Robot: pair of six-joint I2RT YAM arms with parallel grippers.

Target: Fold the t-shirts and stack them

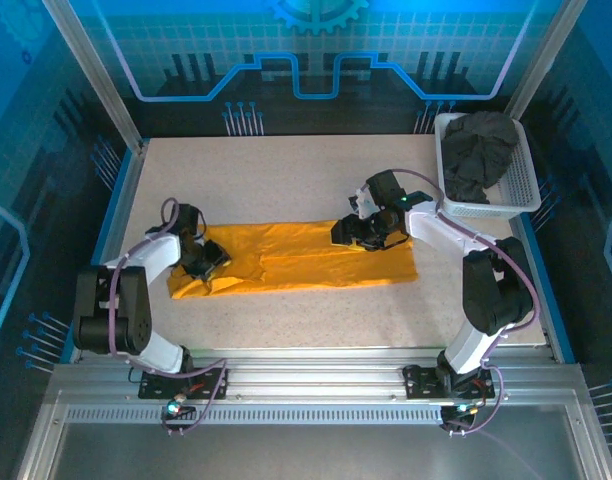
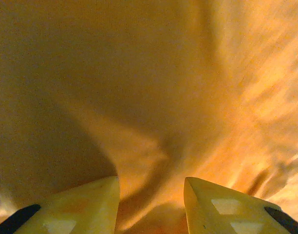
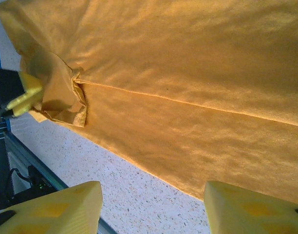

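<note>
Folded orange-yellow cloth t-shirt (image 1: 306, 262): left fingers (image 2: 85, 204) apart at 9 o'clock edge, right fingers (image 3: 56, 207) apart near 2; open speckled counter (image 1: 286, 170) toward 12.

The left pincer (image 2: 151, 207) stands parted over the orange-yellow t-shirt (image 2: 149, 73).

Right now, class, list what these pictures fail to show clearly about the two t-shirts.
- Top view: orange t-shirt, its left end is covered by the left gripper.
- Top view: grey t-shirt, bunched up, its lower part is behind the basket wall.
- Left wrist view: the orange cloth on the right is blurred.
</note>
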